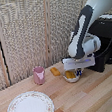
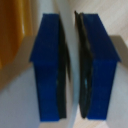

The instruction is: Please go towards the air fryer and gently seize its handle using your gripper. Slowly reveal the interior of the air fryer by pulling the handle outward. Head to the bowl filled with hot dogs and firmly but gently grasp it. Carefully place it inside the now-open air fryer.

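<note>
Jaws of the gripper (image 1: 76, 72), nearly pressed together on the bowl (image 1: 71, 76)'s rim at lower right, suggest grasping underway, with placement inside the air fryer (image 1: 106, 38) left.

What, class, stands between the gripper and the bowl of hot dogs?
Nothing visible. The gripper is already down at the bowl, directly above its rim. The pink cup and plate lie off toward the exterior view's left.

Air fryer (image 1: 108, 38) cut off, handle hidden

Table (image 1: 97, 95) (wooden): plate (image 1: 29, 107), cup (image 1: 39, 74), bowl (image 1: 71, 77).
</note>
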Robot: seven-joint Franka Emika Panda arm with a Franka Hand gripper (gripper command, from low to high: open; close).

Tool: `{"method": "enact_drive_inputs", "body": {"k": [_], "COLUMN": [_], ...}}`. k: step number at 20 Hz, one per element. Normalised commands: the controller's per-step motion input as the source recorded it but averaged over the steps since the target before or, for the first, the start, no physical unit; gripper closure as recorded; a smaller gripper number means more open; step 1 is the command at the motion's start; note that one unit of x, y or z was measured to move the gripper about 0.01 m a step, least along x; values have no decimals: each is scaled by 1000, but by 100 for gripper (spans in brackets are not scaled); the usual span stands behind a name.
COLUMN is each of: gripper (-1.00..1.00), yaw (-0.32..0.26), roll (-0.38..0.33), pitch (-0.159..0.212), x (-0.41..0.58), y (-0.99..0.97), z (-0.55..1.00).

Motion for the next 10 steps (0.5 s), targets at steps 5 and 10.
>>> {"method": "enact_drive_inputs", "body": {"k": [5,10], "gripper": [100,100], "yaw": [-178,-178], "roll": [61,24], "pitch": [-84,-33], "x": [231,313], "y": [0,6], "z": [522,601]}}
